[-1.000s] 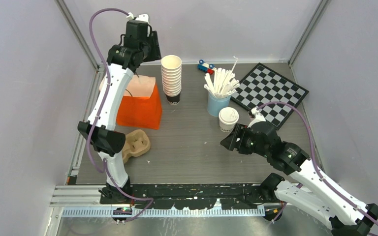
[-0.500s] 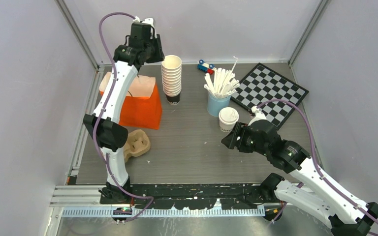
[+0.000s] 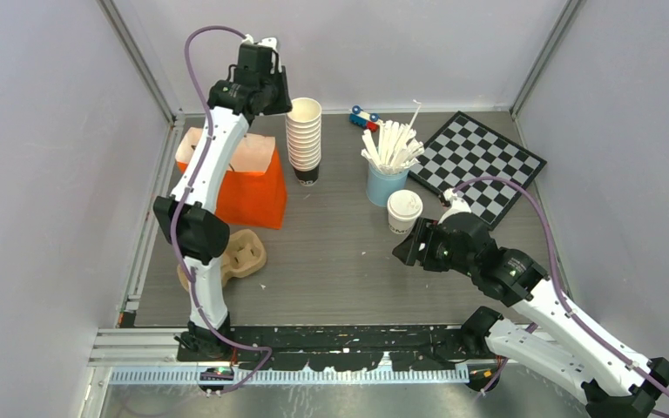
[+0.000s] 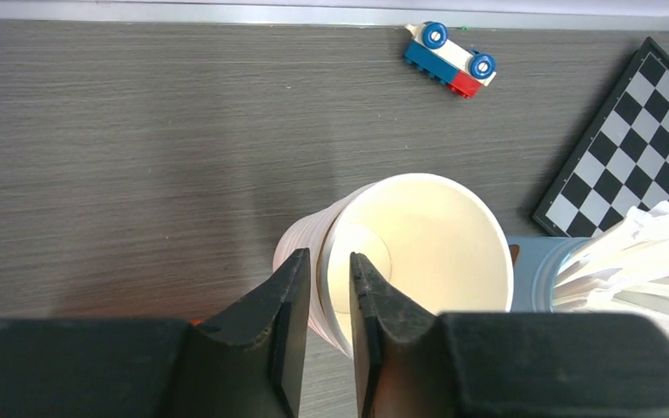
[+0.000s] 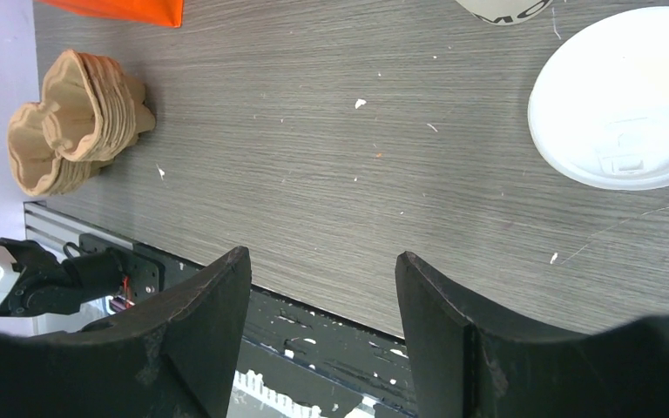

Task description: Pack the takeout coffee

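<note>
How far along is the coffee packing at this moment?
Done: nothing certain; what the orange bag holds cannot be made out. In hand: nothing; the open right gripper sits beside the lidded cup, the left gripper hangs near the cup stack. Left: grasp that cup and bag it.

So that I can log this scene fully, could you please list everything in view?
lidded cup: one seen, white, right of centre, before the blue cup
bag: one, orange, back left; contents unclear
cup stack: one, cream, lidless, right of the bag
blue cup: one, light blue, holds white sticks, back centre
toy car: one, blue, white and red, by the back wall
chessboard: one, black and white, back right
carriers: nested stack, tan, near left
table: one, grey
left gripper: black, raised by the cup stack, fingers narrowly apart
right gripper: black, open, empty, near the lidded cup
</note>
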Tool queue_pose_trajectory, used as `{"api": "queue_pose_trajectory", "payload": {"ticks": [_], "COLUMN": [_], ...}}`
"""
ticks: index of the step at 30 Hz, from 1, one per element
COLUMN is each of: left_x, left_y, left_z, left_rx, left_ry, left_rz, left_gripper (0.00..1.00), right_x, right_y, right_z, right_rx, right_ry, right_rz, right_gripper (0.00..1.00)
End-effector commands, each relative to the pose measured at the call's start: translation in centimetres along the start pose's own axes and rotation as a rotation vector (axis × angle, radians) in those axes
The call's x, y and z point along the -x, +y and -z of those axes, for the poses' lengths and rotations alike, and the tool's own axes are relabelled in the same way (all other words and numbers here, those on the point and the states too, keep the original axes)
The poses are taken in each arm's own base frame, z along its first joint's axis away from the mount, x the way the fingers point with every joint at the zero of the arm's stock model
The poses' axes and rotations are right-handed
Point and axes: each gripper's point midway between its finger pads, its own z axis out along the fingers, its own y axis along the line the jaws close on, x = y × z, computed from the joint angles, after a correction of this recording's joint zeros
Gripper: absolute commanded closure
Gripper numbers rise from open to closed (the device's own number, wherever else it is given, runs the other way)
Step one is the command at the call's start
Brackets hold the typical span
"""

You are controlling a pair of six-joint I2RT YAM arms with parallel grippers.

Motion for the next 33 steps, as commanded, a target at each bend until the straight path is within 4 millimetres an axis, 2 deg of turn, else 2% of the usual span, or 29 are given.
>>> {"api": "queue_pose_trajectory", "payload": {"ticks": [1, 3, 6, 8, 9, 13, 17, 27, 30, 33], "left_x": [1.3, 1.3, 1.7, 2.2, 2.6, 4.4, 5.4, 6.8, 7.9, 8.8], "left_y": [-0.2, -0.4, -0.7, -1.1, -1.6, -3.0, -3.9, -4.1, -4.3, -5.1], "left_z": [-0.7, -0.7, -0.5, 0.1, 0.6, 2.3, 3.1, 4.4, 5.8, 8.0], "left_rx": [-0.021, -0.028, -0.044, -0.064, -0.087, -0.150, -0.193, -0.191, -0.201, -0.244], "left_ry": [-0.047, -0.047, -0.057, -0.070, -0.079, -0.135, -0.161, -0.208, -0.245, -0.272], "left_rz": [-0.020, -0.020, -0.024, -0.022, -0.019, 0.011, 0.033, 0.038, 0.043, 0.051], "left_gripper": [0.78, 0.81, 0.92, 0.99, 1.00, 1.00, 1.00, 1.00, 1.00, 1.00], "right_x": [1.5, 1.6, 1.7, 1.8, 1.9, 2.0, 2.0, 1.8, 2.0, 2.4], "right_y": [1.0, 1.1, 1.1, 1.1, 1.1, 1.1, 1.1, 0.8, 0.7, 0.4], "right_z": [0.5, 0.4, 0.4, 0.4, 0.4, 0.3, 0.1, 0.0, 0.2, 0.4], "right_rx": [0.024, 0.023, 0.021, 0.018, 0.017, 0.017, 0.018, 0.015, 0.008, -0.018], "right_ry": [-0.050, -0.050, -0.053, -0.059, -0.062, -0.067, -0.068, -0.069, -0.080, -0.095], "right_rz": [0.022, 0.023, 0.027, 0.028, 0.029, 0.033, 0.034, 0.029, 0.027, 0.015], "right_gripper": [0.34, 0.34, 0.33, 0.33, 0.33, 0.33, 0.33, 0.33, 0.33, 0.33]}}
